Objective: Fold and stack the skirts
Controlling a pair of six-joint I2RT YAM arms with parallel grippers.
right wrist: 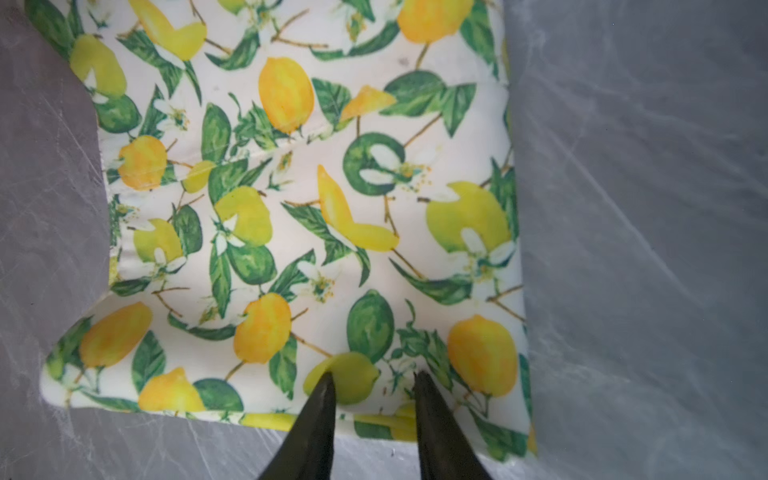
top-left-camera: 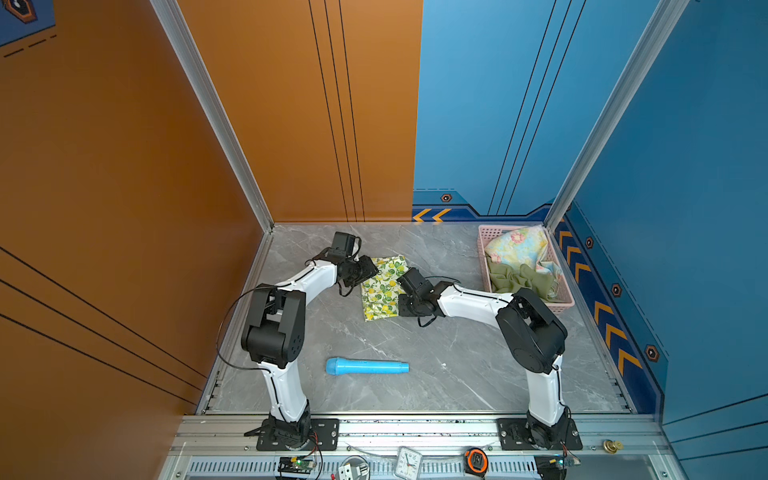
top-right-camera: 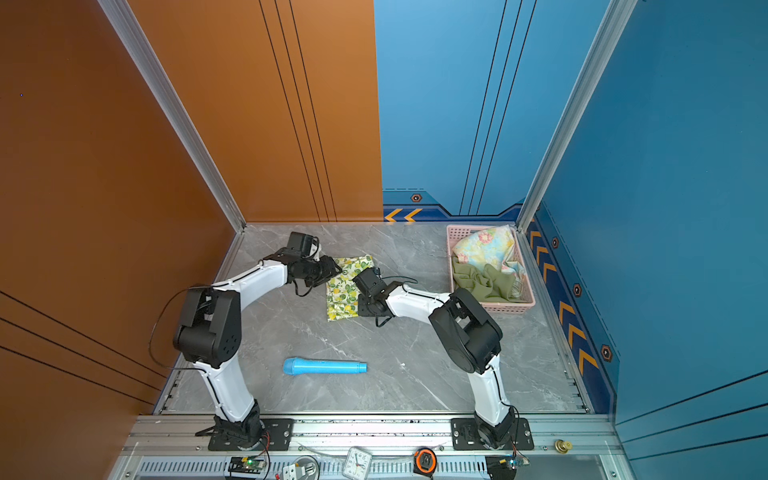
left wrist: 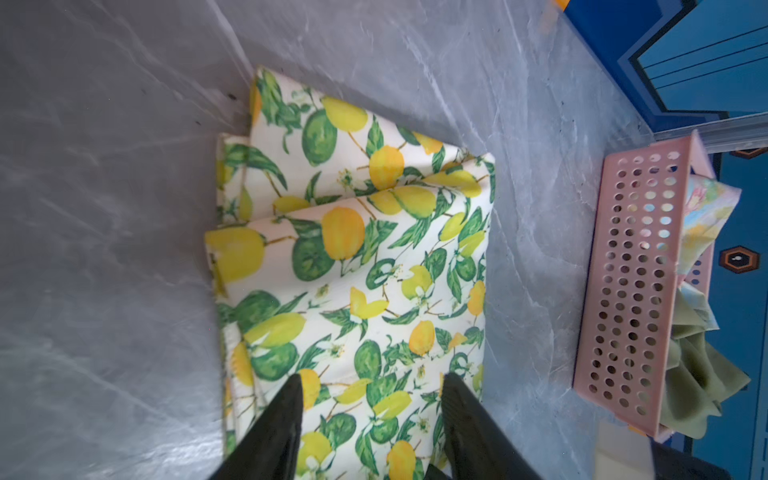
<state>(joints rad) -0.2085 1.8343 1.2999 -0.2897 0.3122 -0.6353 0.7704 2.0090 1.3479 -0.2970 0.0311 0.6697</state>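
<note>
left gripper (left wrist: pixel 372 376) and right gripper (right wrist: pixel 374 374) stand spread over the folded lemon skirt (top-left-camera: pixel 380 291); lift clear vertically, keeping layers undisturbed.

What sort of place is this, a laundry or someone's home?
Likely a robot test booth: two arms bolted to a metal rail, a marble-look tabletop boxed in by orange and blue panels, a pink basket holding skirts.

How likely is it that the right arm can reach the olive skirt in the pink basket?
Probably yes. The right gripper is open over the lemon skirt, holding nothing; the olive skirt lies exposed at the near end of the basket, on that arm's side, with nothing between them.
</note>
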